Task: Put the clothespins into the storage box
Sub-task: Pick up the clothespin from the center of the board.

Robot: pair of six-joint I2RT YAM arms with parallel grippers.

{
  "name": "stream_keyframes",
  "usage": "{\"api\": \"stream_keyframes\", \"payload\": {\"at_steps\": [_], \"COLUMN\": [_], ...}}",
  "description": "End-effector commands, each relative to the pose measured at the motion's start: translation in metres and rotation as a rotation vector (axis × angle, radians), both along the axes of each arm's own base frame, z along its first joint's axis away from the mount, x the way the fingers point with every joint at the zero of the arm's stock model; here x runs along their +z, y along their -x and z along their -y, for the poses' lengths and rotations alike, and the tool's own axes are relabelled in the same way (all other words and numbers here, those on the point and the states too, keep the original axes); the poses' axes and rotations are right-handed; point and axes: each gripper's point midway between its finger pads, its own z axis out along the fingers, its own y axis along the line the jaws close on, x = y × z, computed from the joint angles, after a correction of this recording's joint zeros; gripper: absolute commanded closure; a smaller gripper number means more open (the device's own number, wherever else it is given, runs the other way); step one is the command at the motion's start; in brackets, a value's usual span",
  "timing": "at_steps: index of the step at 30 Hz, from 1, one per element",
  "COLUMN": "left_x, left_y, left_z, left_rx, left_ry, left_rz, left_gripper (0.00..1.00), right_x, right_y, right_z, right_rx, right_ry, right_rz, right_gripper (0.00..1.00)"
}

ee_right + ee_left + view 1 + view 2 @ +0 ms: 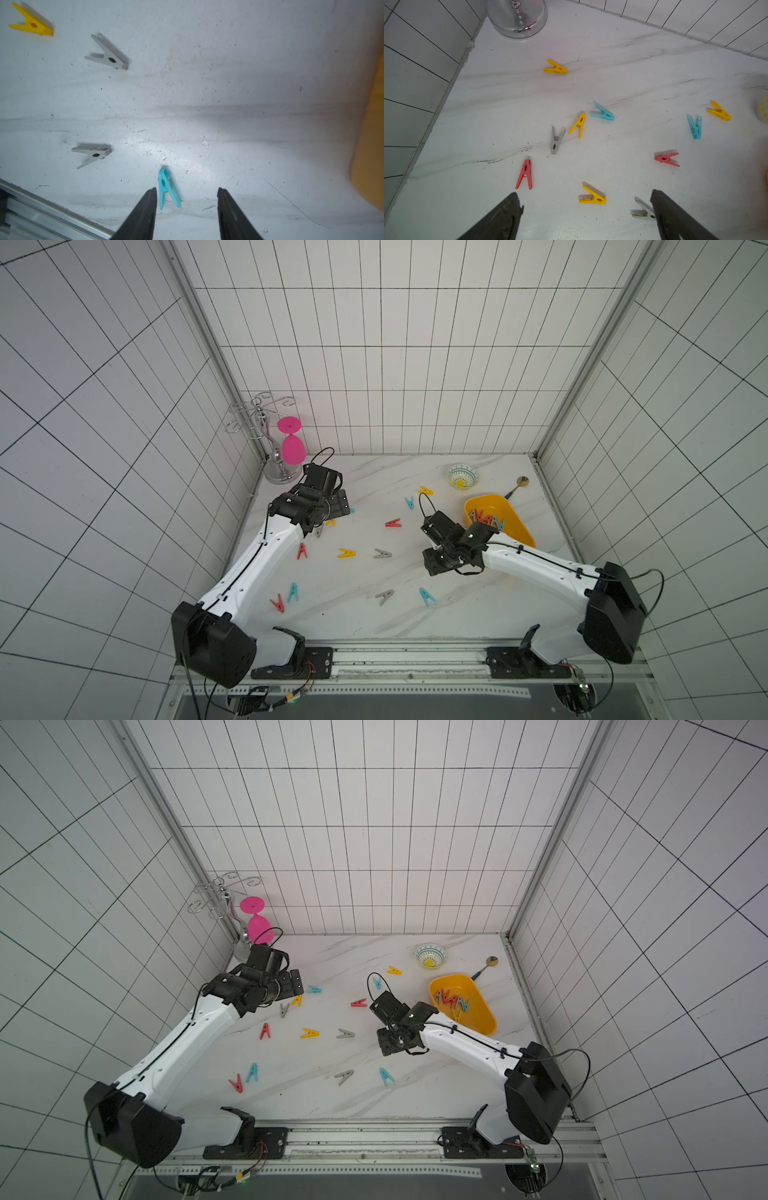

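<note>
Several clothespins in yellow, red, blue and grey lie scattered on the marble table. The yellow-orange storage box (517, 516) (484, 1017) at the right holds several more. My left gripper (338, 506) (584, 192) hangs open above the far left; a yellow clothespin (592, 197) lies on the table under its gap and a grey one (643, 211) beside one finger. My right gripper (434, 566) (187, 188) is open and holds nothing, left of the box. A blue clothespin (167, 187) (427, 596) lies on the table below it, close to one finger.
A patterned bowl (463, 476) and a gold spoon (516, 486) lie behind the box. A chrome stand (282, 472) holding a pink glass (291, 443) fills the far left corner. Tiled walls close three sides. A metal rail (41, 207) runs along the front edge.
</note>
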Motion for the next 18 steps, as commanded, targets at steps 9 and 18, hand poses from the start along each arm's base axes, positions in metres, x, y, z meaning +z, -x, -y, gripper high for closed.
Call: {"api": "stream_keyframes", "payload": {"at_steps": [9,18], "left_x": [0.001,0.005], "left_y": [0.005,0.004], "left_z": [-0.008,-0.009], "left_rx": [0.026,0.028], "left_ry": [-0.029,-0.030], "left_rz": [0.015,0.023], "left_gripper": [0.01,0.01], "right_x": [-0.061,-0.085], "right_y": [0.026,0.045], "right_z": [-0.015,-0.008], "right_rx": [0.028,0.040], "right_ry": [0.143,0.163], "right_rz": [-0.042,-0.106], "right_gripper": [0.49,0.54]}}
